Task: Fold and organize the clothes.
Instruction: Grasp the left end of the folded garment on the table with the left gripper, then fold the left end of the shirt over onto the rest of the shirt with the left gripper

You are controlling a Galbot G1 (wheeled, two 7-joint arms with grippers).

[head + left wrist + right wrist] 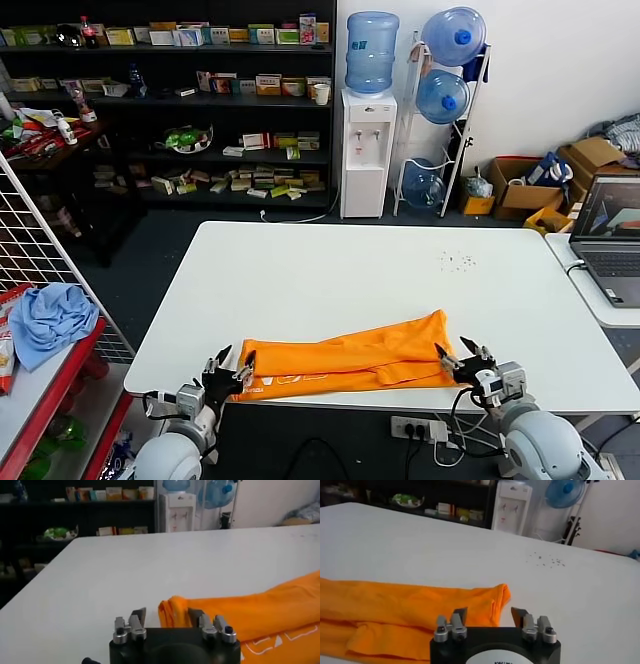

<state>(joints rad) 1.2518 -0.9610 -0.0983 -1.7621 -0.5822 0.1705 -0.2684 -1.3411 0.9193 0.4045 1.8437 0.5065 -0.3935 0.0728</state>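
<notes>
Bright orange soft-fabric T-shirt (350, 358) lies as folded band on white table (330, 270), near edge; long axis 9-to-3 o'clock. Left end effector (229, 377) at 9 o'clock end, right end effector (462, 361) at 3 o'clock end; both spread, empty, equally near.

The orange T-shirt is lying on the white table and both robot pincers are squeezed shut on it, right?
Not quite. The orange T-shirt does lie on the white table, but the left pincer and right pincer are both open at its ends, gripping nothing. Both wrist views show the gaps.
</notes>
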